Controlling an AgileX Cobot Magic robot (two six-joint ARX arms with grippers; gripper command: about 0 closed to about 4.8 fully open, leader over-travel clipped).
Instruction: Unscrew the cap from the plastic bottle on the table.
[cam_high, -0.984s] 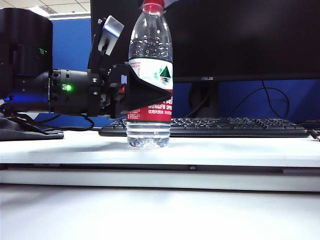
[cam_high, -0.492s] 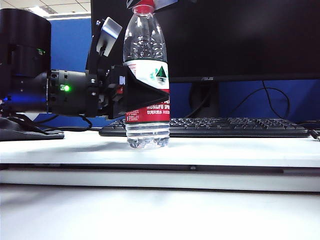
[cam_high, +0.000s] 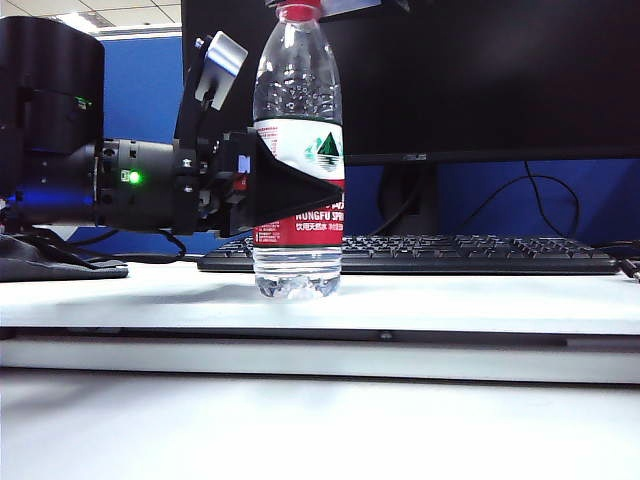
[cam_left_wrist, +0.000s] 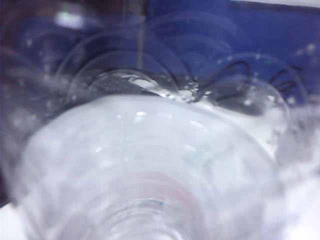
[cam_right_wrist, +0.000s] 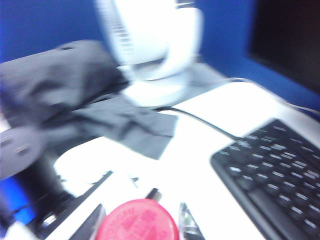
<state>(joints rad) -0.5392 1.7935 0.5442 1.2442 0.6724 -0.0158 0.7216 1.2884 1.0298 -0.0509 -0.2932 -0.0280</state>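
A: Where's the plastic bottle (cam_high: 298, 160) seen, and how is it oriented?

B: It is stood upright on the table (cam_high: 480, 300), left of centre in the exterior view, just in front of the keyboard (cam_high: 450, 252). Long axis is vertical, neck pointed up; the cap (cam_high: 301, 10) is still seated on top, partly cut off by the frame edge.

A: Left end effector?

B: The left end effector (cam_high: 290, 185) is brought in level from the left and clamped round the bottle's labelled mid-section, approx. halfway up. In the left wrist view only the clear bottle wall (cam_left_wrist: 150, 165) is shown, v. close and blurred.

A: Right end effector?

B: The right end effector (cam_right_wrist: 137, 212) is placed at the cap (cam_right_wrist: 137, 221), dark fingers (cam_right_wrist: 87, 225) seen on either side of it. Pic is blurred, so contact w/ the cap can't be told. Behind it, a dark cloth (cam_right_wrist: 95, 115) and the keyboard (cam_right_wrist: 275, 175) are shown on the table (cam_right_wrist: 200, 145).
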